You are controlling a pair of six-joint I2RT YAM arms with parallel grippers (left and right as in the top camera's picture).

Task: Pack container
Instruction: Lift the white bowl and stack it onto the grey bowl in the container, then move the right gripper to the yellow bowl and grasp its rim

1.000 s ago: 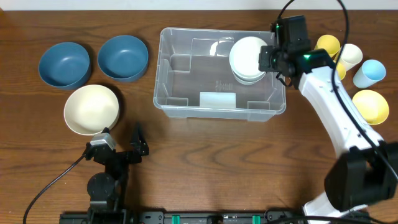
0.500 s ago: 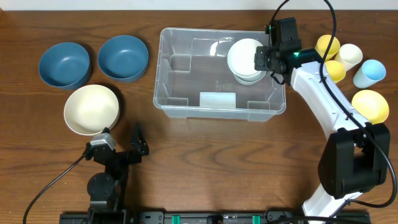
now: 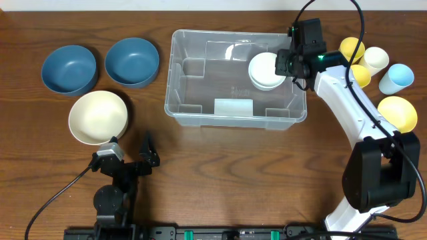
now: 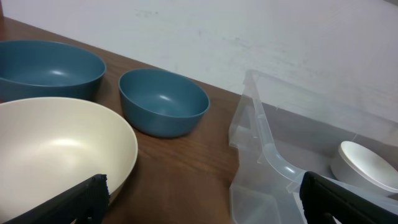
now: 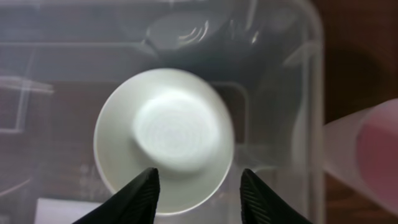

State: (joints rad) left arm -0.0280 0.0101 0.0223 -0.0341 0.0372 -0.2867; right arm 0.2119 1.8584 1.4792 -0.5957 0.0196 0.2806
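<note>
R gripper [image 5: 199,180] over bin's [image 3: 175,73] back-right corner, jaws part-open, gripping nothing; white bowl [image 5: 165,140] lies upright inside, below. Lift straight up w/o clipping the rim (wall's close). L gripper [image 4: 202,186] wide open, empty, beside cream bowl [image 4: 56,149].

White bowl [image 3: 267,71] dropped lower, looks smaller, now lying inside container [image 3: 172,80], upper right of overhead frame. Right gripper [image 5: 200,186] let go, jaws parted above bowl's near edge.
</note>
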